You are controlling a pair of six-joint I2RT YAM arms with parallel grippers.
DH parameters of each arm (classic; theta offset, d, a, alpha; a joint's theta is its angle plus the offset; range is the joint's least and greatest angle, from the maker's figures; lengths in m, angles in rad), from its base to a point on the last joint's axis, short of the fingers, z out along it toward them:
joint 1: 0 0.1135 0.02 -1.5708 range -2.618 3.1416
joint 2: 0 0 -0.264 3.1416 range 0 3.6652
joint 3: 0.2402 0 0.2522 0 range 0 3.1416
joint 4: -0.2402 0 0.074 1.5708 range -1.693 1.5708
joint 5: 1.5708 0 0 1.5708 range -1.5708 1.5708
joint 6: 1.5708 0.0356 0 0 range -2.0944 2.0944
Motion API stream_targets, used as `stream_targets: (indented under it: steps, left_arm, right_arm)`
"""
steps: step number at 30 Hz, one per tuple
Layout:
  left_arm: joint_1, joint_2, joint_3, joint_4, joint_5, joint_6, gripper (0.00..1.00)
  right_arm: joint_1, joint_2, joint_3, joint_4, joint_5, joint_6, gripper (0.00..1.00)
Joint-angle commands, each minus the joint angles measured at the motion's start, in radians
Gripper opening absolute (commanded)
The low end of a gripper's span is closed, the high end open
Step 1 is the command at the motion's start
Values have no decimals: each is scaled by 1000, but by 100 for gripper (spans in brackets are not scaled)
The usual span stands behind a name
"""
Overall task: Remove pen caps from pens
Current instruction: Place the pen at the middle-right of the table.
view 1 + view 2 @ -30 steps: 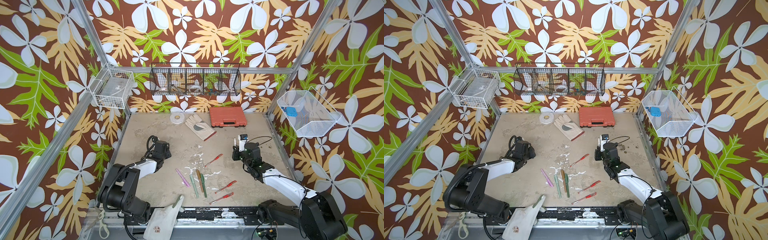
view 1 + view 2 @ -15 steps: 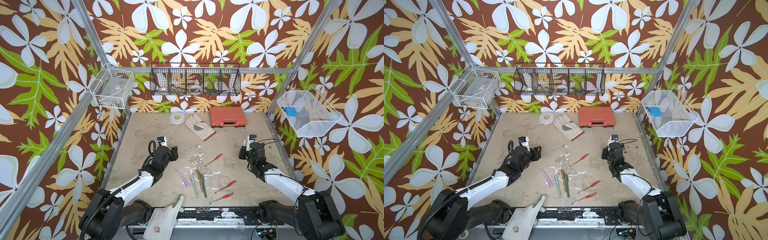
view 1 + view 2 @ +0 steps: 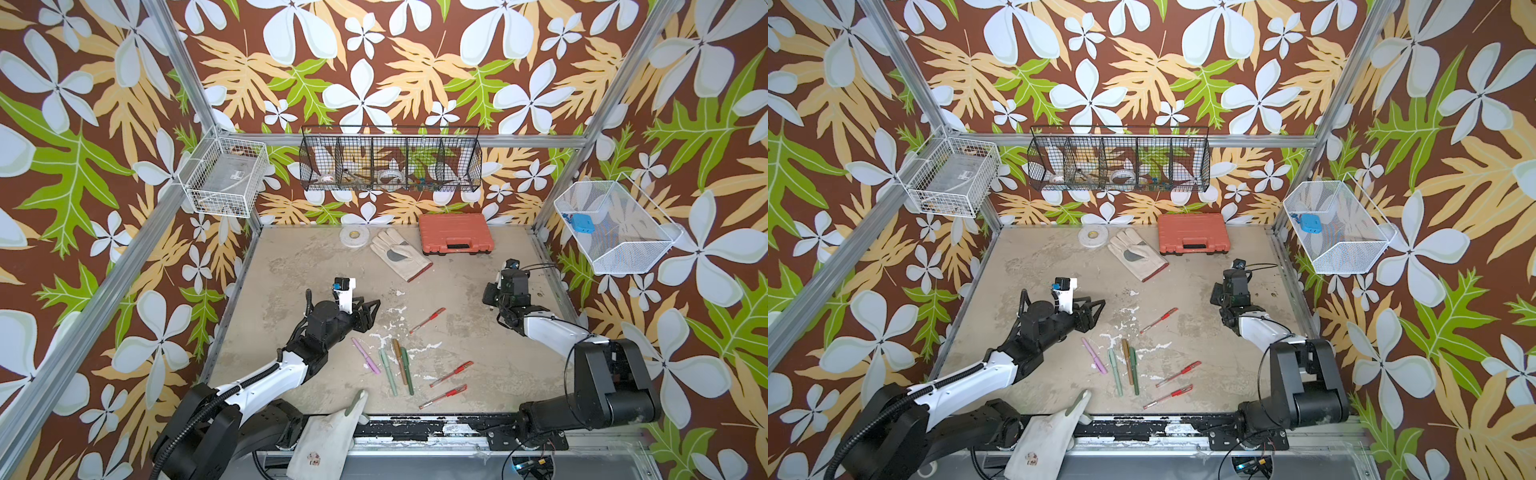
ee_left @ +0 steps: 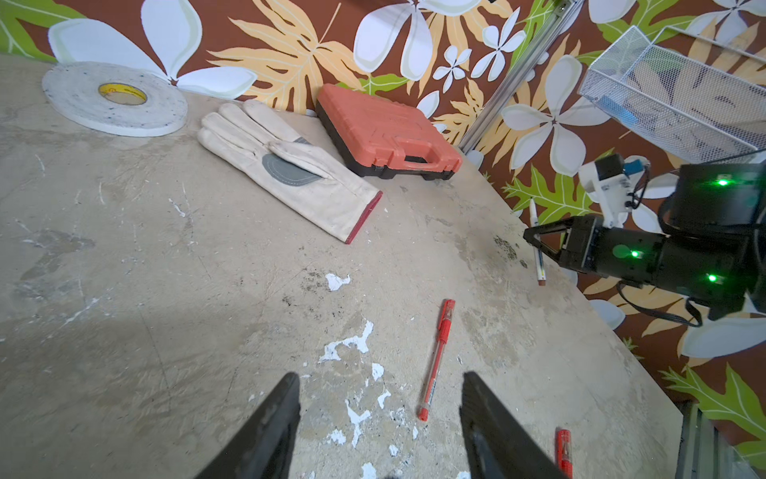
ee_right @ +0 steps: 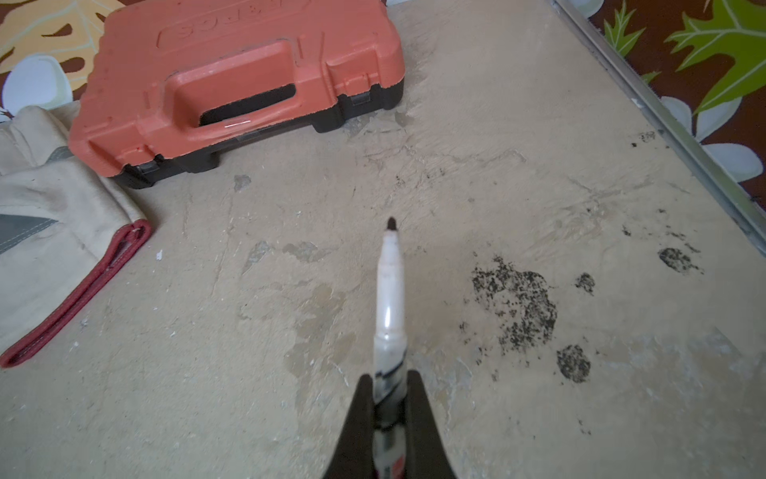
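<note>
Right side first: your right end effector [image 5: 389, 383] is clamped on the white marker [image 5: 389, 298]. It pinches the barrel, and the dark nib is bare, sticking out past the fingertips. In both top views that arm sits at 3 o'clock on the bench [image 3: 299, 270], near the side rail.

Your left end effector [image 4: 380, 375] hangs just to the 9 o'clock side of bench centre, fingers spread wide and gripping nothing. One red gel pen [image 4: 436, 358] lies on the surface just ahead of it, red cap on.

Toward 6 o'clock from centre, four lie close together and roughly parallel: pink pen [image 3: 365, 356], pale green pen [image 3: 388, 372], brown pen [image 3: 398, 360], dark green pen [image 3: 407, 371]. At about 5 o'clock are a second red gel pen [image 3: 451, 373] and a third red gel pen [image 3: 443, 396], apart from each other.

At 12 o'clock, in a row along the back edge, are the tape roll [image 3: 354, 237], glove [image 3: 399, 255] and orange case [image 3: 455, 232].
</note>
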State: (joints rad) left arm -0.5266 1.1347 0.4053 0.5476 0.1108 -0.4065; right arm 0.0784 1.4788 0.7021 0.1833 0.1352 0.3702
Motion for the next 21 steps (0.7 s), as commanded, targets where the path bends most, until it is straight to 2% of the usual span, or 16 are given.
stream_targets:
  steps: [1, 9, 15, 21]
  left_arm:
    - [-3, 10, 1, 55, 37, 20, 63]
    - [-5, 52, -7, 121, 123, 17, 64]
    - [-6, 63, -5, 126, 137, 17, 64]
    - [-7, 48, -11, 132, 134, 16, 65]
  right_arm:
    - [-19, 66, 51, -38, 0, 26, 11]
    - [-36, 199, 170, -111, -13, 20, 13]
    - [-54, 305, 267, -192, -54, 12, 14]
    - [-59, 351, 311, -229, -69, 10, 18]
